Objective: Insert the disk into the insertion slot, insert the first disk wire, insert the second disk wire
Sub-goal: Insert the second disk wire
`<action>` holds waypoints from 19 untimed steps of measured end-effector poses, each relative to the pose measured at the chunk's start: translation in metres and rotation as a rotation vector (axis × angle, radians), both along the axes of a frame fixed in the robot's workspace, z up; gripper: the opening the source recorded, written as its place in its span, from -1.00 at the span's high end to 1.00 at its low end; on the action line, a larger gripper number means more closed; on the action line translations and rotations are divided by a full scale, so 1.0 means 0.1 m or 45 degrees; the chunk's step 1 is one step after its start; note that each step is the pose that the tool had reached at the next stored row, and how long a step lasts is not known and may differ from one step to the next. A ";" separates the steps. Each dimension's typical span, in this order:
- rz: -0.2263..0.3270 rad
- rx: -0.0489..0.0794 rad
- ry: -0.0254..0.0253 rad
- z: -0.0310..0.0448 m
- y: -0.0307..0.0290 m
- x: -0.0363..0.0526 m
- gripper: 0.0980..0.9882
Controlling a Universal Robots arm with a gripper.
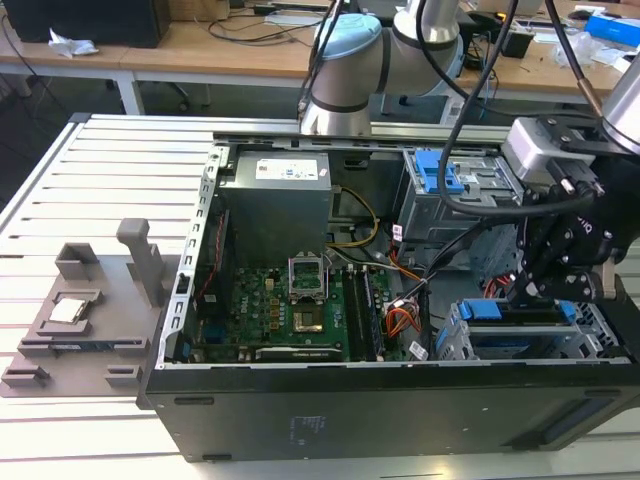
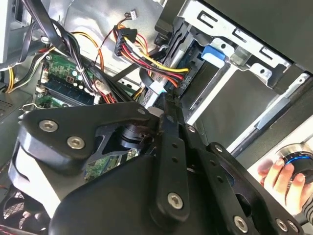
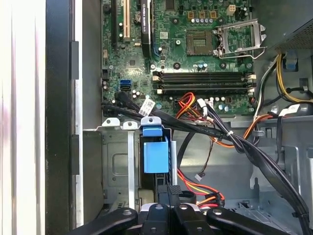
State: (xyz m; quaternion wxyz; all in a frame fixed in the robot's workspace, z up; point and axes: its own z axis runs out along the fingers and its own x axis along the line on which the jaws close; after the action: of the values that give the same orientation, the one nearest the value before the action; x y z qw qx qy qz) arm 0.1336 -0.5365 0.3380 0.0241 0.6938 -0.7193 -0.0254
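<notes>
While the gripper [image 1: 541, 293] hangs at the case's 4 o'clock corner in the exterior view, we list from nearest to farthest.

1. Gripper. Fingers [image 3: 172, 195] drawn together, no gap between them in both wrist views. We cannot tell whether they pinch anything.
2. Disk [image 1: 515, 311]. Its blue caddy sits in the slot [image 1: 452, 342], directly below the gripper, a touch toward 7 o'clock. The long blue edge runs 9 to 3 o'clock. In the first wrist view the blue tab [image 3: 155, 156] stands just ahead of the fingertips, framed by the cage's silver walls [image 3: 117, 166]. We judge the disk step done.
3. Wires [image 1: 401, 321]. A red, orange and yellow bundle lies at 9 o'clock from the gripper, between slot and board. In the second wrist view the bundle [image 2: 146, 59] ends at a black plug just beyond the fingertips [image 2: 168, 110]. Whether that plug is seated is unclear.
4. Board [image 1: 300, 300]. Green, flat on the case floor, farther out at 9 o'clock.
5. Bay [image 1: 440, 180]. Taller, blue latch, at 11 o'clock.
6. Power supply [image 1: 275, 195]. Grey box, far corner, 10 o'clock.
</notes>
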 end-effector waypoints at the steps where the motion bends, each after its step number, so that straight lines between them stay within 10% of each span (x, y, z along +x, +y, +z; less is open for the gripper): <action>1: 0.000 0.001 0.0000 -0.007 -0.001 0.000 0.98; 14: 0.000 0.002 0.0000 0.129 -0.001 0.000 0.82; 19: 0.000 0.001 -0.0016 0.416 0.015 0.000 0.82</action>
State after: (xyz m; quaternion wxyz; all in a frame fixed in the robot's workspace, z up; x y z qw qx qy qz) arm 0.1336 -0.5350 0.3797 0.0233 0.6938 -0.7193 -0.0254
